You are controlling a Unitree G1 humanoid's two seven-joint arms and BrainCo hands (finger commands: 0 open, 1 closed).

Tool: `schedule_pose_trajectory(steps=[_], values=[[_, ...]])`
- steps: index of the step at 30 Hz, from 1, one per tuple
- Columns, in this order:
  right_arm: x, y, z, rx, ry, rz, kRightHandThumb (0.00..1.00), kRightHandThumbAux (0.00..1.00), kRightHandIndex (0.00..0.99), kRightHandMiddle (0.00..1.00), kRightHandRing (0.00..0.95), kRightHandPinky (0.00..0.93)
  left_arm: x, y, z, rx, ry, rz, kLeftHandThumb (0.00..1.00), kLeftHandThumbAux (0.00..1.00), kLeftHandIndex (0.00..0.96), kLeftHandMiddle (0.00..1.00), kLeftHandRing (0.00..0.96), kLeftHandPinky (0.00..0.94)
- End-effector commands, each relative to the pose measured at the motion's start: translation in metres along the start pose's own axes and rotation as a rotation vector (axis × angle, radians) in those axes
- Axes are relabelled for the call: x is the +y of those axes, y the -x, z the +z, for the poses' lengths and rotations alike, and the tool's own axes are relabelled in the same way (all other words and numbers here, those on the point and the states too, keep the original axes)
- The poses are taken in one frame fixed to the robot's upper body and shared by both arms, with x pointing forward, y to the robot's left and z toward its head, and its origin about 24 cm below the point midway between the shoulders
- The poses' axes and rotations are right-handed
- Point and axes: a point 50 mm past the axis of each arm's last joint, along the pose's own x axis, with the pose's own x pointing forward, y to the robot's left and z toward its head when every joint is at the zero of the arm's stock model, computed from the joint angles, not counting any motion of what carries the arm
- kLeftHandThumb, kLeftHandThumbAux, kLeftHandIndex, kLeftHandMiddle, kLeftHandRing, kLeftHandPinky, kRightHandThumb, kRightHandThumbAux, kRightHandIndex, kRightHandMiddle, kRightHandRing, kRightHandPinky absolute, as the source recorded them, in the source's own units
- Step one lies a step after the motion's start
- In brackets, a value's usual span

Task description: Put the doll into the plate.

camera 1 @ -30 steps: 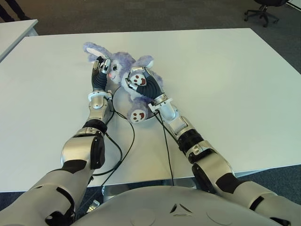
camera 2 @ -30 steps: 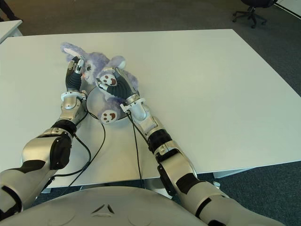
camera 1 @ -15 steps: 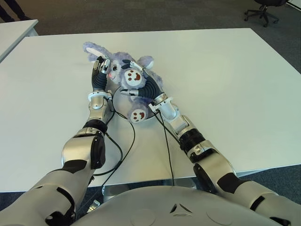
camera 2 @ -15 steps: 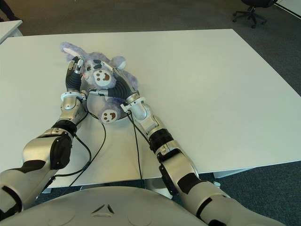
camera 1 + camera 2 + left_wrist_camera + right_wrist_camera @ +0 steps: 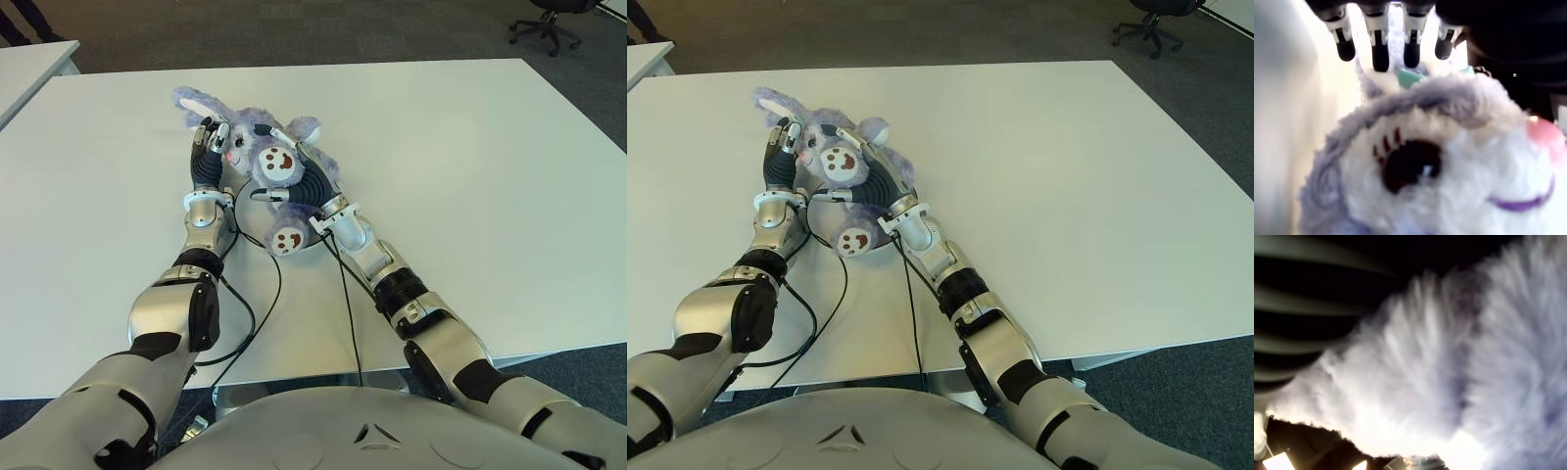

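Note:
The doll (image 5: pixel 253 139), a purple plush rabbit with white brown-marked feet, lies on its back on the white table (image 5: pixel 470 176). It lies over a grey plate (image 5: pixel 246 210), of which only part of the rim shows. My left hand (image 5: pixel 207 149) stands upright against the doll's face, and its fingers (image 5: pixel 1380 46) are straight, beside the doll's eye (image 5: pixel 1410 164). My right hand (image 5: pixel 302 182) is open around one raised foot from the right. Purple fur (image 5: pixel 1449 357) fills the right wrist view. The other foot (image 5: pixel 285 239) hangs over the plate's near edge.
Black cables (image 5: pixel 265 284) trail from both wrists across the table toward me. A second table's corner (image 5: pixel 29 64) shows at far left. An office chair (image 5: pixel 549 20) stands on the floor at the far right. Bare tabletop spreads to the right of the doll.
My right hand has opened its fingers around the doll's raised foot. In the last half second almost nothing moved. The left hand stayed put.

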Motion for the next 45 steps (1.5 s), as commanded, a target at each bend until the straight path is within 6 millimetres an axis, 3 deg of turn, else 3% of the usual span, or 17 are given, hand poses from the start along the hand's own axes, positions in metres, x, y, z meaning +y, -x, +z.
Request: schedule_pose_trajectory(steps=[1, 7, 26, 40, 45], values=[[0.017, 0.026, -0.026, 0.151, 0.003, 0.062, 0.012, 0.448, 0.036, 0.1, 0.107, 0.091, 0.005, 0.043, -0.06, 0.236, -0.038, 0.003, 0.0, 0.345, 0.0, 0.127, 0.149, 0.055], [0.017, 0.026, -0.024, 0.132, -0.008, 0.044, 0.006, 0.435, 0.004, 0.05, 0.049, 0.034, 0.005, 0.043, -0.06, 0.24, -0.048, 0.002, 0.0, 0.343, 0.0, 0.104, 0.13, 0.061], [0.016, 0.026, -0.021, 0.09, -0.047, -0.04, 0.004, 0.364, 0.0, 0.0, 0.015, 0.075, 0.006, 0.044, -0.063, 0.26, -0.063, 0.011, 0.0, 0.364, 0.0, 0.064, 0.061, 0.05], [0.003, 0.023, -0.013, 0.004, -0.081, -0.158, 0.036, 0.402, 0.0, 0.0, 0.004, 0.057, 0.006, 0.045, -0.064, 0.266, -0.064, 0.014, 0.0, 0.349, 0.0, 0.073, 0.071, 0.064], [-0.005, 0.023, -0.006, -0.05, -0.11, -0.194, 0.083, 0.419, 0.0, 0.0, 0.0, 0.0, 0.005, 0.046, -0.065, 0.27, -0.061, 0.019, 0.0, 0.365, 0.0, 0.072, 0.066, 0.047]])
